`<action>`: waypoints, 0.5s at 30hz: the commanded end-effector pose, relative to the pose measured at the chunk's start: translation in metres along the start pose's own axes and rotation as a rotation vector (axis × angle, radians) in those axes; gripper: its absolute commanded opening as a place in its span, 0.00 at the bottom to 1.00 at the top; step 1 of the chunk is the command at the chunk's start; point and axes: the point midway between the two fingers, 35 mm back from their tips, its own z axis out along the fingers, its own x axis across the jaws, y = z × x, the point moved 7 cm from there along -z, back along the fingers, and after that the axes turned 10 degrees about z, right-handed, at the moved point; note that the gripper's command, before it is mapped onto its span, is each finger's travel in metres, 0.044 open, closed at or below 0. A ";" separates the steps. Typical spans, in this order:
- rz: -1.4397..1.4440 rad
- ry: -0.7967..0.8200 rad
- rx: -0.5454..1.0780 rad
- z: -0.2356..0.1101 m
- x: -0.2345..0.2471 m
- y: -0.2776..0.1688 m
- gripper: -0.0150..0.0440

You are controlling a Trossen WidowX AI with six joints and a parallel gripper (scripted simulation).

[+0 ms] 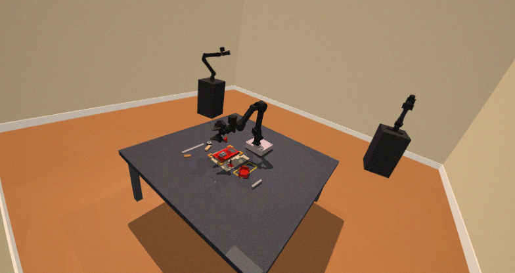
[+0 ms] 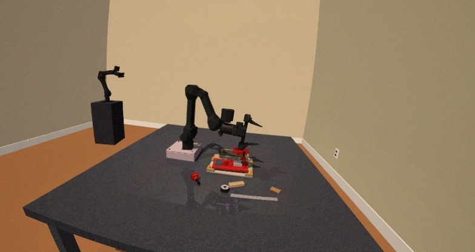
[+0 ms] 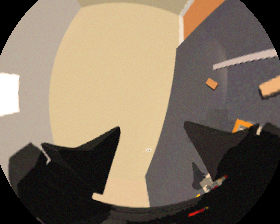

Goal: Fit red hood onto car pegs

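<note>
Two fingers of the gripper [image 2: 249,130] stand wide apart, empty, above the dark table [image 2: 132,197]. Red hood [image 1: 244,171] lies in a yellow outline beside the chassis [image 1: 226,153]. Orange floor [image 1: 71,184], beige walls [image 2: 212,50] surround.

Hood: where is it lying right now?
In the top view the red hood lies on the table in a yellow-outlined square, close beside the jig, with a small grey bar just beyond it.

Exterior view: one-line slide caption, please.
Arm extended with its end effector open and empty above the table; the red hood lies beyond the chassis in its jig, not yet fitted.
</note>
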 end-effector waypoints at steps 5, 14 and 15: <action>-0.405 -0.081 0.238 -0.008 -0.023 -0.075 1.00; -0.884 -0.045 0.549 -0.036 -0.047 -0.153 1.00; -0.940 -0.032 0.587 -0.041 -0.050 -0.161 1.00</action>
